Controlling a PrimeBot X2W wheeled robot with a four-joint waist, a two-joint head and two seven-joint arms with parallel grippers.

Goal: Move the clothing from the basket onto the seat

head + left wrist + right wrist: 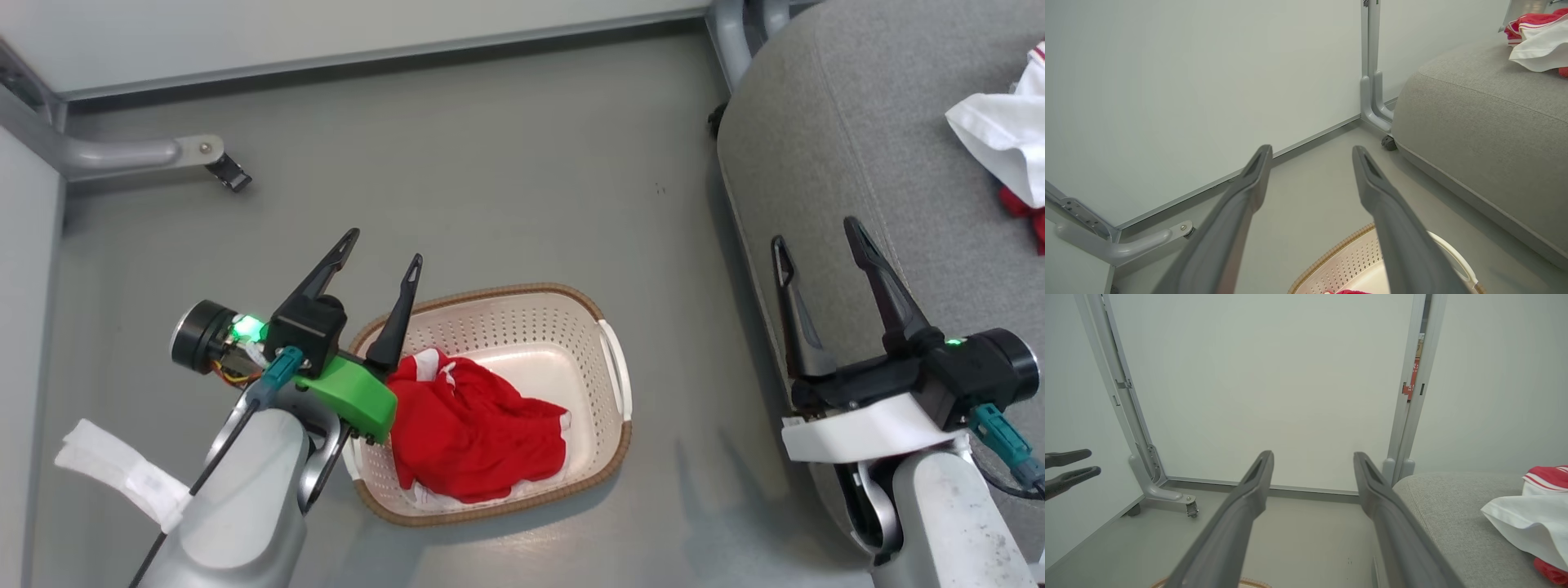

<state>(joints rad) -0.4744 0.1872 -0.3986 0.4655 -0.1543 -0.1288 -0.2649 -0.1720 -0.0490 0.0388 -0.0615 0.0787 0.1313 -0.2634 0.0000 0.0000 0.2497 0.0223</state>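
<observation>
Grey floor (506, 163) carries the basket (522, 291) lower centre; our jaws, both spread and empty, could snag rim, not shirt (473, 433).

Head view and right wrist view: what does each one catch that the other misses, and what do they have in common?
Head view, of the two: the red shirt crumpled inside the basket, and the left arm's green bracket. Right wrist view, of the two: a red sticker in the gap between tall wall panels. Both: the grey seat with white-and-red clothing lying on it, the open right tool, the open left tool, and a bit of the basket's brown rim.
</observation>
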